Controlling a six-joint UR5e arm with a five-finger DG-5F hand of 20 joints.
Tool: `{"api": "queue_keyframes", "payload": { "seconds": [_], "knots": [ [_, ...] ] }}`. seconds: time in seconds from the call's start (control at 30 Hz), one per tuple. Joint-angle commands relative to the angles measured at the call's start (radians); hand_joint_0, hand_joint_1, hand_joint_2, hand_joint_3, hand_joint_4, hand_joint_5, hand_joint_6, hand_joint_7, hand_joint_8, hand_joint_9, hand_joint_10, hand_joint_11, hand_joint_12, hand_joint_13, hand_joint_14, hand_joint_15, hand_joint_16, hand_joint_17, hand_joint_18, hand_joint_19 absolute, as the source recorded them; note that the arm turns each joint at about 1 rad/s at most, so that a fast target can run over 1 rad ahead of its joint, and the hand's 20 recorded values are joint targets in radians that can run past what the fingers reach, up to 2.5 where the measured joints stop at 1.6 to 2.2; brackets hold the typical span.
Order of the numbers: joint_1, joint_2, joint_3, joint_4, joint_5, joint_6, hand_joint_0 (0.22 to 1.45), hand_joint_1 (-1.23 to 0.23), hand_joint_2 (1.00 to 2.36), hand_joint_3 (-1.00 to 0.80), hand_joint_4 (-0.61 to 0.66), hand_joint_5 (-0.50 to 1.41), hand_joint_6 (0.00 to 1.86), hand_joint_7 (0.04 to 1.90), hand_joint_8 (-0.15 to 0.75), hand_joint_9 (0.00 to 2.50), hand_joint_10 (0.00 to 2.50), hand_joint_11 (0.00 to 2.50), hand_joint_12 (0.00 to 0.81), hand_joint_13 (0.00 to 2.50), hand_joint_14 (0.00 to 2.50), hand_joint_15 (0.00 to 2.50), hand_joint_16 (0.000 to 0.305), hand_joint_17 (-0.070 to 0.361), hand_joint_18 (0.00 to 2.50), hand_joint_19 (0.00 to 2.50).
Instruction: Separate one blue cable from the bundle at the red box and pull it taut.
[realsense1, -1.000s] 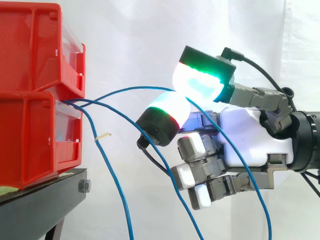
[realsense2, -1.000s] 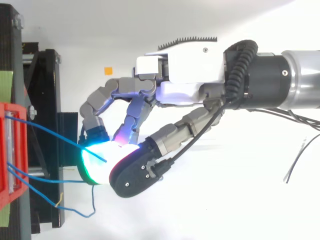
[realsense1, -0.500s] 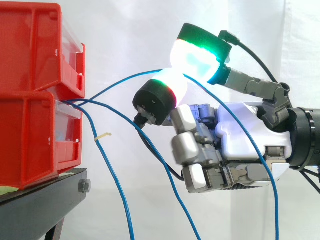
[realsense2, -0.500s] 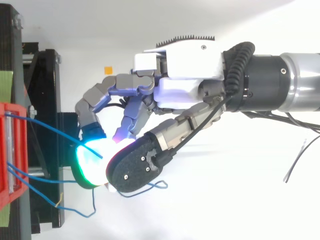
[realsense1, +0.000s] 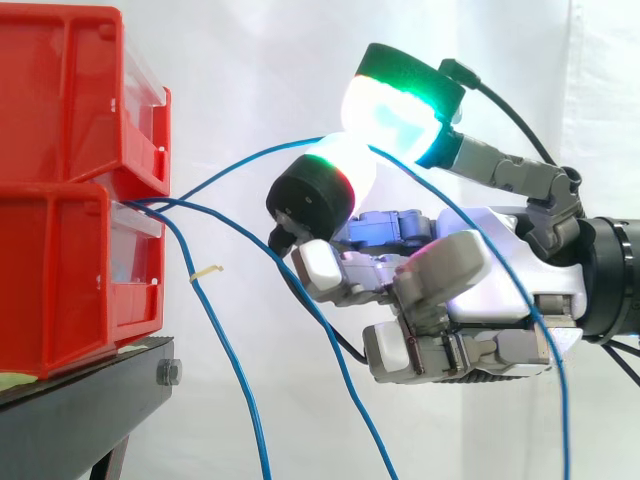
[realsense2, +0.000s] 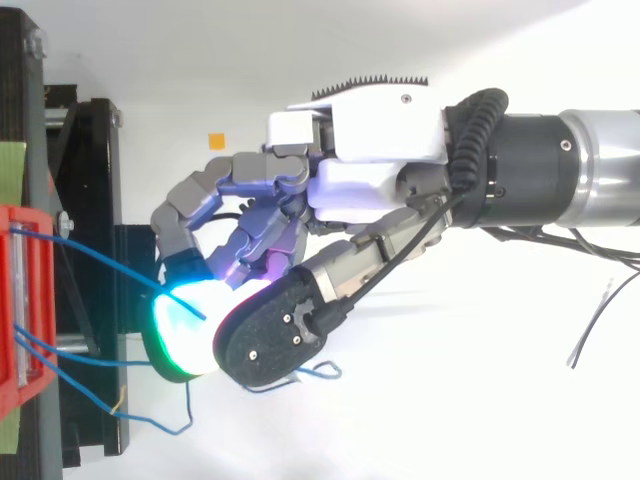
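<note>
hand (realsense1: 500, 290) right of red box (realsense1: 70, 270): pads (realsense1: 395, 115) pinch one blue cable (realsense1: 237, 170), arcing slack from box | risk: thin cable slips from pads on pull, or lower fingers (realsense1: 340, 275) snag neighbouring cables (realsense1: 230, 365)

A black metal stand (realsense1: 95, 415) sits ahead of the hand (realsense1: 490, 285) and below it, well apart. A lower red plastic bin (realsense1: 60, 280) rests directly on the stand's top. An upper red plastic bin (realsense1: 70, 100) is stacked on it.
</note>
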Motion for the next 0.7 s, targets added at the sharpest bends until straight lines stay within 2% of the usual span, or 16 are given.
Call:
{"api": "queue_keyframes", "payload": {
  "seconds": [0.0, 0.27, 0.5, 0.67],
  "knots": [
    [0.000, 0.000, -0.008, 0.002, -0.002, 0.001, 0.66, -0.77, 1.02, -0.12, 0.01, -0.19, 0.88, 1.23, 0.314, 0.74, 0.01, 0.52, 0.351, 1.36, 0.03, 0.93, 0.036, 0.081, 0.80, 0.59],
    [0.003, 0.000, -0.019, 0.028, 0.002, 0.001, 0.66, -0.77, 1.02, -0.12, 0.02, -0.19, 0.88, 1.23, 0.308, 0.71, 0.02, 0.53, 0.364, 1.26, 0.03, 0.86, 0.039, 0.088, 0.81, 0.62],
    [0.003, 0.000, -0.019, 0.035, 0.004, 0.001, 0.66, -0.77, 1.02, -0.12, 0.02, -0.19, 0.88, 1.23, 0.307, 0.69, 0.02, 0.53, 0.363, 1.33, 0.02, 0.97, 0.040, 0.091, 0.83, 0.68],
    [0.003, 0.000, -0.019, 0.037, 0.004, 0.001, 0.66, -0.77, 1.02, -0.12, 0.02, -0.19, 0.88, 1.23, 0.307, 0.69, 0.02, 0.58, 0.347, 1.42, 0.02, 1.28, 0.043, 0.096, 0.89, 0.77]
  ]
}}
